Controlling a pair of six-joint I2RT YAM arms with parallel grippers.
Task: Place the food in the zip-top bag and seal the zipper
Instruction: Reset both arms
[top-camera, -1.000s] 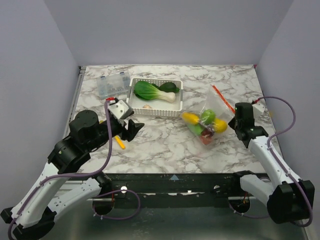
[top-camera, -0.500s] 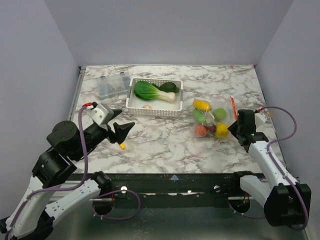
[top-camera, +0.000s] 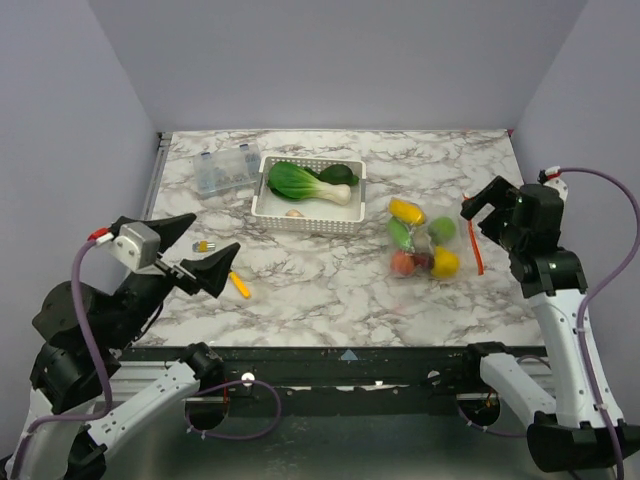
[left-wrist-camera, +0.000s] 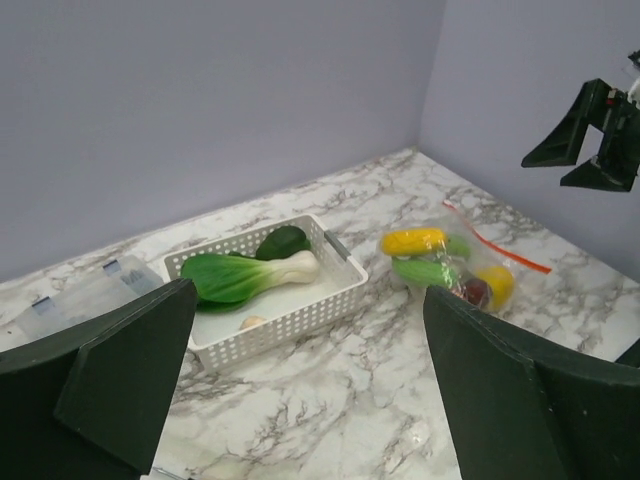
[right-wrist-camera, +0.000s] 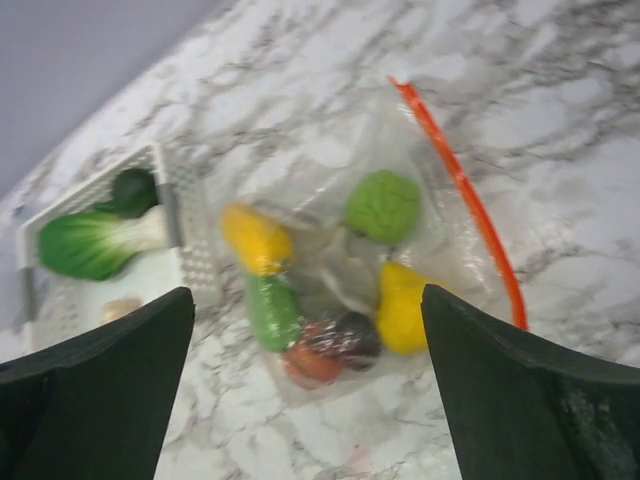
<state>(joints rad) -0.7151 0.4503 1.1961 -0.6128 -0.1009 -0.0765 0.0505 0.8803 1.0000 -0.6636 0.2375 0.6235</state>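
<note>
The clear zip-top bag (top-camera: 426, 243) lies flat on the marble at the right, and its red-orange zipper (top-camera: 473, 236) runs along its right edge. Inside it are several pieces of food: two yellow ones (top-camera: 405, 210), green ones (top-camera: 400, 233), a red one (top-camera: 402, 263) and a dark purple one (right-wrist-camera: 348, 337). My right gripper (top-camera: 481, 214) hovers open just right of the bag, above it, and holds nothing. In the right wrist view the bag (right-wrist-camera: 345, 265) and the zipper (right-wrist-camera: 460, 190) lie between my open fingers. My left gripper (top-camera: 200, 251) is open, raised at the far left.
A white slotted basket (top-camera: 262, 205) at centre back holds a toy bok choy (top-camera: 300, 183), a dark green piece (top-camera: 338, 174) and a small beige piece (top-camera: 293, 212). A clear compartment box (top-camera: 222, 170) stands left of it. A yellow-handled tool (top-camera: 240, 285) lies near my left gripper.
My right gripper opened, let go of the bag and rose to the right. The bag settled flat with its zipper to the right. My left arm drew back left and opened fully.
</note>
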